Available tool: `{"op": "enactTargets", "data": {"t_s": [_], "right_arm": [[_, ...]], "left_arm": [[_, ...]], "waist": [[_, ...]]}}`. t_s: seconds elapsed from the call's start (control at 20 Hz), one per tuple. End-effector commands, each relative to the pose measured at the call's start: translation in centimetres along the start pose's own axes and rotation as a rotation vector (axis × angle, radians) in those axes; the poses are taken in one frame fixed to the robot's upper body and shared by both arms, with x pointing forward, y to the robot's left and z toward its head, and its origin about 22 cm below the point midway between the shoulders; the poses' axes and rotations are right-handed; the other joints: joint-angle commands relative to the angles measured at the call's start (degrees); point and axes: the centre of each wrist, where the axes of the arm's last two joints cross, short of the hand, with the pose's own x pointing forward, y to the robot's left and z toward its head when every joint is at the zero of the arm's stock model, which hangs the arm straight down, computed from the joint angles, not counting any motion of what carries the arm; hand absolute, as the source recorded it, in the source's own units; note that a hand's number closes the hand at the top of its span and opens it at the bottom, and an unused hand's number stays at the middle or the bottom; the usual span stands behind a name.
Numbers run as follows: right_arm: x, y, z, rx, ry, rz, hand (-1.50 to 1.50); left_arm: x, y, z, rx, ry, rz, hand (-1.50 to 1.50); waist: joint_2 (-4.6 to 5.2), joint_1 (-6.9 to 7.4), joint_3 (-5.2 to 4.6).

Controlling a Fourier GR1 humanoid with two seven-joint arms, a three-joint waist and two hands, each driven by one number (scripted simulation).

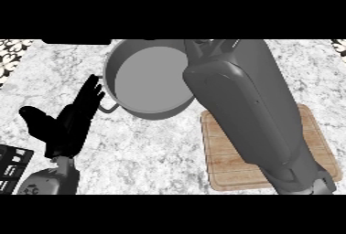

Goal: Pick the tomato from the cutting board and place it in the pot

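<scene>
The left robot hand (71,119) rested at the near left of the marbled surface (142,151), its dark fingers straight and pointing away toward the far side, the thumb spread out to the left; it held nothing and touched neither the pot nor the board. Its grey forearm (47,182) came in from the near edge just below it.

The right forearm (250,105) stretched from the near right corner diagonally toward the far side, crossing over the wooden cutting board (229,171) and ending above the right part of the pot (145,80). The right robot hand itself was hidden at the far end of that arm, so I could not tell whether it was open, closed or gripping anything.

The grey pot sat at the far middle of the surface, its flat bottom bare where it showed, with a small handle (108,108) sticking out on its near left side. The board lay to the near right of the pot, close beside it but apart.

The tomato could not be seen: not on the visible part of the board, not in the visible part of the pot. The arm covered part of both.

A dark rack-like object (13,167) showed at the near left edge.
</scene>
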Motion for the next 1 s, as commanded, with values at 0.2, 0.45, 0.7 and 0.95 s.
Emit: {"op": "enactTargets", "data": {"t_s": [0.2,0.45,0.7,0.95], "right_arm": [[-0.6,4.3,-3.7,0.069,0.022,0.031,1.5],[-3.2,6.8,-5.0,0.182,0.112,-0.058,1.5],[-5.2,9.1,-5.2,0.27,0.234,-0.181,-1.5],[-4.9,8.8,-5.6,0.202,0.235,-0.403,-1.5]], "left_arm": [[0.1,-1.0,0.0,0.001,0.02,0.013,0.0],[-0.3,-0.4,-0.5,-0.038,-0.005,0.009,0.0],[-1.3,-0.4,-0.2,-0.012,0.006,0.003,0.0],[-1.4,-0.5,-0.3,-0.036,-0.012,-0.008,0.0]], "waist": [[0.13,0.33,0.02],[0.53,1.44,-0.02],[0.48,1.81,-0.01],[0.61,2.62,-0.01]]}}
